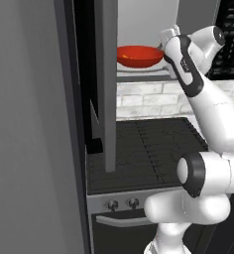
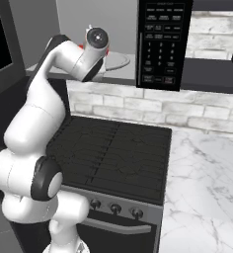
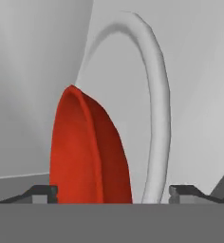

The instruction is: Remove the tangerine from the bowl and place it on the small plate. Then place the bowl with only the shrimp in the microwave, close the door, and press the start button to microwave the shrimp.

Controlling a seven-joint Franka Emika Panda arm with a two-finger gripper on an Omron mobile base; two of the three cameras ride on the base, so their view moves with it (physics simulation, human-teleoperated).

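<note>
- the gripper [image 3: 113, 192] stands open in the hand view, one dark finger tip [image 3: 43, 192] on each side of the bowl [image 3: 85, 152], the bowl's rim between them and no clear touch on either tip.
- the bowl, glossy red, sits inside the microwave [image 1: 144, 22] on its pale grey turntable [image 3: 156, 109]; in the hand view it appears rolled on edge, with the turntable's rim arching just behind it.
- in the left base view the bowl [image 1: 139, 55] rests on the turntable [image 1: 139, 69] in the pale cavity, and the hand [image 1: 174, 47] is just beside the bowl's right rim.
- what lies in the bowl cannot be made out from these views.
- the door [image 1: 105, 84] of the microwave hangs wide open, edge-on to the left base view, left of the bowl and reaching down in front of the stove [image 1: 144, 149].
- the black keypad panel [image 2: 163, 42] stands right of the cavity, with the wrist [image 2: 95, 44] just left of it.
- below the microwave run a white brick backsplash [image 2: 153, 106] and the dark stove, with knobs [image 2: 113, 207] along its front.
- a marble counter [image 2: 207, 183] lies right of the stove.
</note>
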